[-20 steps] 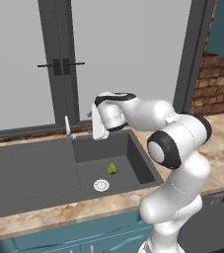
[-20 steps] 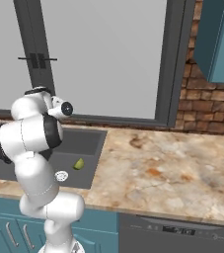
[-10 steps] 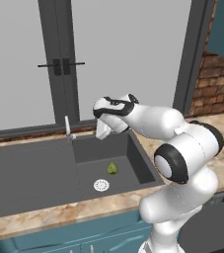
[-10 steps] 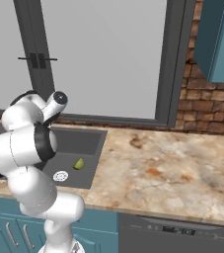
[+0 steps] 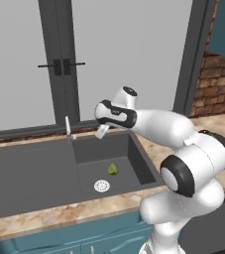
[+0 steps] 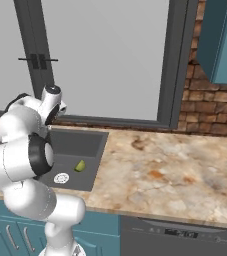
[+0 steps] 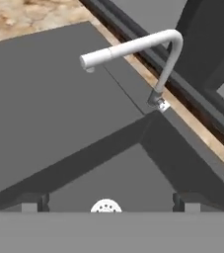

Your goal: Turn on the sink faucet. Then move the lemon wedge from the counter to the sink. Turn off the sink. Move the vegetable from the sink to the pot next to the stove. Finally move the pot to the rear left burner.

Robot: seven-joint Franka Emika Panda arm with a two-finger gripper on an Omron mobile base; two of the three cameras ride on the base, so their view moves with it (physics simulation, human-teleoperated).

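The sink faucet (image 5: pixel 68 130) (image 7: pixel 133 47) is a thin silver spout at the back of the dark grey sink (image 5: pixel 29 173) (image 6: pixel 92 145). Its spout reaches out over the flat drainboard part, and no water shows. My gripper (image 5: pixel 102 132) (image 7: pixel 108 202) hangs open over the basin, just right of the faucet, with nothing between its fingertips (image 7: pixel 34 200). The yellow-green lemon wedge (image 5: pixel 113 169) (image 6: pixel 79 165) lies on the basin floor near the round drain (image 5: pixel 101 186) (image 7: pixel 106 205). The marbled counter (image 6: pixel 155 170) runs to the right. The pot and the stove are out of view.
A dark-framed window (image 5: pixel 59 64) stands right behind the sink, close to the faucet. A brick wall (image 6: pixel 210 105) and a teal wall cabinet (image 6: pixel 225 40) are at the right. A dark appliance front (image 6: pixel 170 232) sits under the counter.
The arm has stretched out, its elbow swinging right and lower. The hand stayed beside the faucet and dipped a little. The jaws stayed open and the lemon wedge has not moved.
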